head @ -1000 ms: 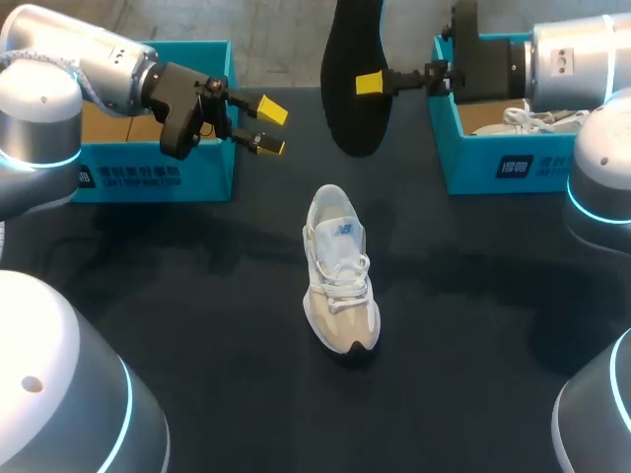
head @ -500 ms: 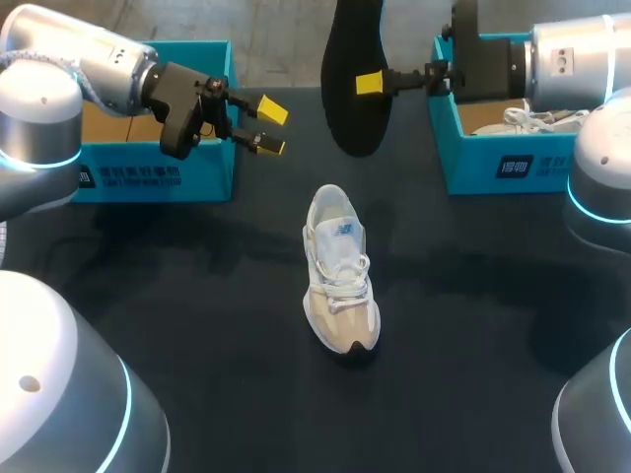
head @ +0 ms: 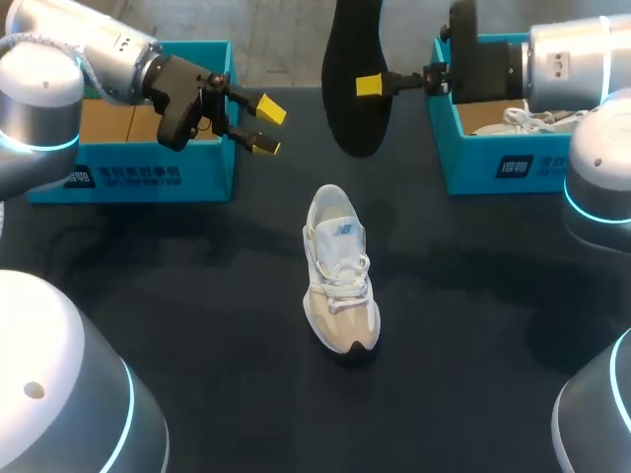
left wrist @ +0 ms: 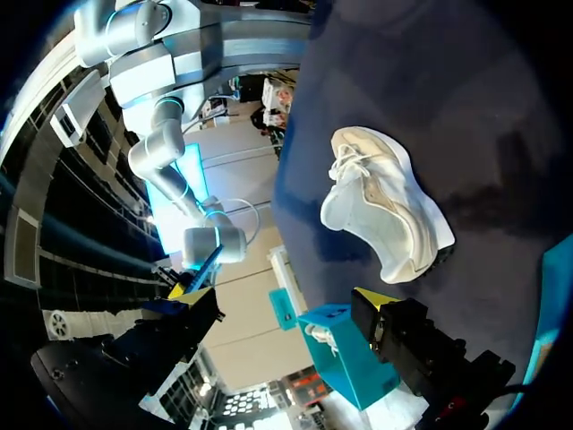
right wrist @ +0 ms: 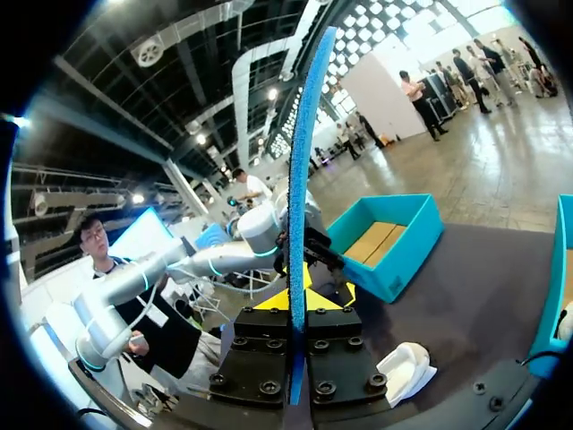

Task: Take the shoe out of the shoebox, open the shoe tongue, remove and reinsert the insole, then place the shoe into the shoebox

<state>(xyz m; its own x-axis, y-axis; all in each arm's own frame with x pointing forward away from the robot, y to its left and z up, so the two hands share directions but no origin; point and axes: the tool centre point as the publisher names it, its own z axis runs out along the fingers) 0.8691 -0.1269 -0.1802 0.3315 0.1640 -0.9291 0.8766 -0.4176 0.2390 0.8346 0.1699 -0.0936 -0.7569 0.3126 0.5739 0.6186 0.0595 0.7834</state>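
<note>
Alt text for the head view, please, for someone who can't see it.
The right gripper holds a black insole in the air beyond a white shoe that sits on the dark table. The left gripper is open by the left blue shoebox; a second blue shoebox stands at the right.

The head view looks steeply down on the surface (head: 177, 296) from above and behind, with the shoe (head: 337, 271) at frame centre. The left wrist view shares that shoe, seen obliquely. The right wrist view sits close behind its end effector (right wrist: 296, 300), looking along the edge-on insole (right wrist: 303, 179).
</note>
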